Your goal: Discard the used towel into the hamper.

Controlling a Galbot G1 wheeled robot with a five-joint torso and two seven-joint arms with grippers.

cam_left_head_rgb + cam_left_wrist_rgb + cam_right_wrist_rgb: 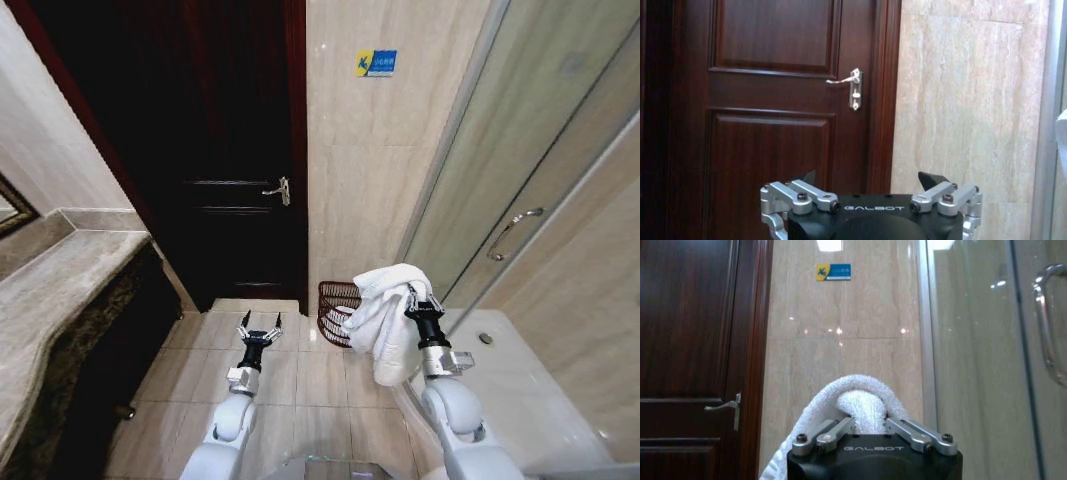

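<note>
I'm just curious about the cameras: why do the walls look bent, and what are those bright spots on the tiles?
Head view: wide lens bows the door and shower glass outward. Right wrist view: ceiling lights glare off the glossy wall tiles above the towel. Left wrist view: lines stay straight.

Left tool (260,327) spread wide, held forward, right tool (418,300) raised, clamped.

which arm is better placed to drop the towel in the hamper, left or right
Right. The right gripper is shut on the white towel, held up just beside the wire hamper on the floor by the wall. The left gripper is open, empty, and further from the hamper.
</note>
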